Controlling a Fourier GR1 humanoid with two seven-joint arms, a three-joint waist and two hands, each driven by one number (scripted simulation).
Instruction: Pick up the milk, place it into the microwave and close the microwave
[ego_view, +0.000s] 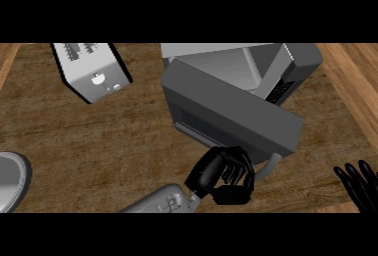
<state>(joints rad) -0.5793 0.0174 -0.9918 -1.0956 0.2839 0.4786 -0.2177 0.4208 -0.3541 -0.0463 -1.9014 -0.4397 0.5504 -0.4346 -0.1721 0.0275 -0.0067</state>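
Note:
The grey microwave (291, 65) stands at the back right of the counter. Its door (229, 112) is swung partway across the opening, and a strip of the pale inside (232, 65) still shows behind it. No milk shows anywhere; the door hides most of the cavity. My left hand (221, 175) is at the door's lower outer face, next to the grey handle (275, 162). Its fingers are slightly bent, rest against the door and hold nothing. My right hand (358, 182) rests open at the right edge, fingers up.
A grey box-shaped appliance (92, 70) with a black side lies at the back left. A grey plate (11, 182) pokes in at the left edge. Lighter wood strips (358, 85) border the counter on the right and far left.

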